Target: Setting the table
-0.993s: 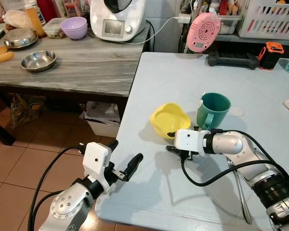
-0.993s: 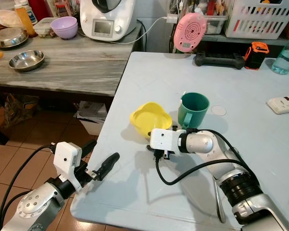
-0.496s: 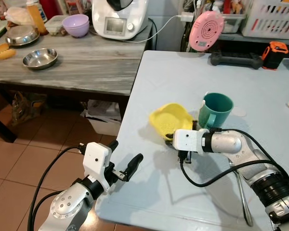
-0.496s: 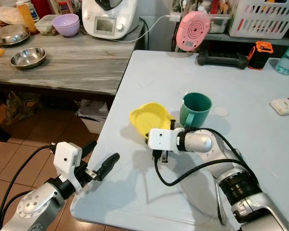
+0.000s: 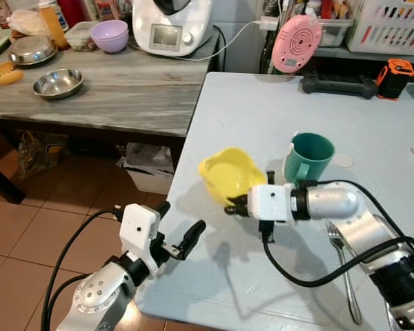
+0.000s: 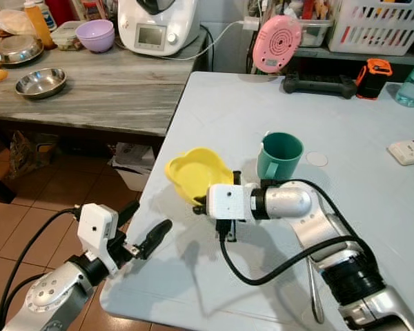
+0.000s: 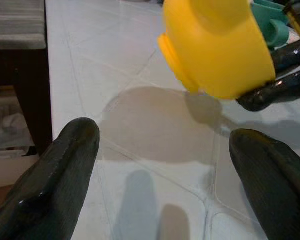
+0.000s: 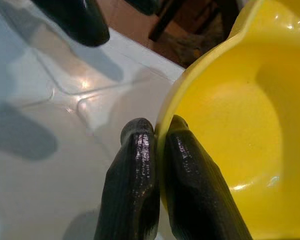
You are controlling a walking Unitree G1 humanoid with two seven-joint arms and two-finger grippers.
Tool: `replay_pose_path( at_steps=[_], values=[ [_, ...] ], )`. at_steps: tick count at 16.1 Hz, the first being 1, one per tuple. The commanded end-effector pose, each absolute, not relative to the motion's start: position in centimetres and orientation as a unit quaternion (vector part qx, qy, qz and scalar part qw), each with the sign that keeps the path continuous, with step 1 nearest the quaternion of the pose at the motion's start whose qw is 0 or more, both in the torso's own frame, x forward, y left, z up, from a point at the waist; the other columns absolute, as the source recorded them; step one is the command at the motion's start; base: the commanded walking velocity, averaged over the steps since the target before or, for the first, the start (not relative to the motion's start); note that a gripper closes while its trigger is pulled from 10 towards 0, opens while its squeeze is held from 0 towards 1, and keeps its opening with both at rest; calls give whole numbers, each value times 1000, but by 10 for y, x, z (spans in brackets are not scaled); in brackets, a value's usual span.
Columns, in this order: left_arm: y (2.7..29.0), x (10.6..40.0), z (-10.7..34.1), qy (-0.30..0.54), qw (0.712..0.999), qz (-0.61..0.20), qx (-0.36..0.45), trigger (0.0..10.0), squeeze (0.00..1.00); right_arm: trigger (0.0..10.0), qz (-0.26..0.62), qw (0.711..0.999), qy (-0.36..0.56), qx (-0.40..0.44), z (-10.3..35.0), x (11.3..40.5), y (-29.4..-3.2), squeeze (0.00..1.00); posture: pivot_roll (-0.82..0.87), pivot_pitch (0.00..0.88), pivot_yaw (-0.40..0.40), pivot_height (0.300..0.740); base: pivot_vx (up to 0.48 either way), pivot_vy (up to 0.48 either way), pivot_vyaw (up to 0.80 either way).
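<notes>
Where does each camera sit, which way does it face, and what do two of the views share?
Left eye view: on the head, looking down at the table; both arms show, the right gripper pinching the yellow bowl beside the green mug.
Right eye view: same head, same scene.
Left wrist view: along the left gripper, fingers apart, toward the lifted bowl.
Right wrist view: along the right fingers, clamped on the bowl's rim.
Shared: both wrist views show the bowl and table.
</notes>
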State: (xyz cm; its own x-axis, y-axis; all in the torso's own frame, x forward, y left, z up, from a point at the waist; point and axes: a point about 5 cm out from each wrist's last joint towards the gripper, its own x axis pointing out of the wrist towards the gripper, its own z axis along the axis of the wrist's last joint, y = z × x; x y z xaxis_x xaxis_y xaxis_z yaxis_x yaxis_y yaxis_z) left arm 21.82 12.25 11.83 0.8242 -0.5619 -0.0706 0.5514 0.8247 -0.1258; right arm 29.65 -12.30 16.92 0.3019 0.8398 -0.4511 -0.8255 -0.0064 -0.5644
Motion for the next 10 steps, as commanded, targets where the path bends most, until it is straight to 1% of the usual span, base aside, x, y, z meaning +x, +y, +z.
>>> replay_pose_path(
  at_steps=[1,2,3,5,6,7,9,10],
  values=[
    [125,219,114,62,954,-288,-56,10000,0,0,602,697,-16,-389,171,290,-121,0,-122,103,52,740,0,0,0],
    [126,221,110,64,955,-283,-54,10000,0,824,602,700,-12,-383,166,287,-120,0,-121,103,49,740,0,0,0],
    [127,223,109,64,958,-276,-52,10000,0,10000,597,707,-11,-378,163,284,-118,0,-121,103,49,740,0,0,0],
    [131,225,108,57,964,-255,-44,10000,0,10000,584,727,-15,-362,156,281,-114,0,-120,99,47,740,0,0,0],
    [134,227,106,55,969,-239,-40,10000,0,10000,568,742,-25,-354,154,281,-112,0,-119,96,46,740,0,0,0],
    [139,230,105,53,974,-218,-36,10000,0,10000,543,768,-39,-338,153,281,-107,0,-119,93,46,740,0,0,0],
    [143,235,105,47,979,-192,-39,10000,0,10000,522,787,-54,-324,153,279,-102,0,-119,93,46,740,0,0,0],
    [146,238,105,42,983,-176,-43,10000,0,10000,502,803,-64,-316,153,278,-99,0,-128,85,49,740,0,0,0]
  ],
)
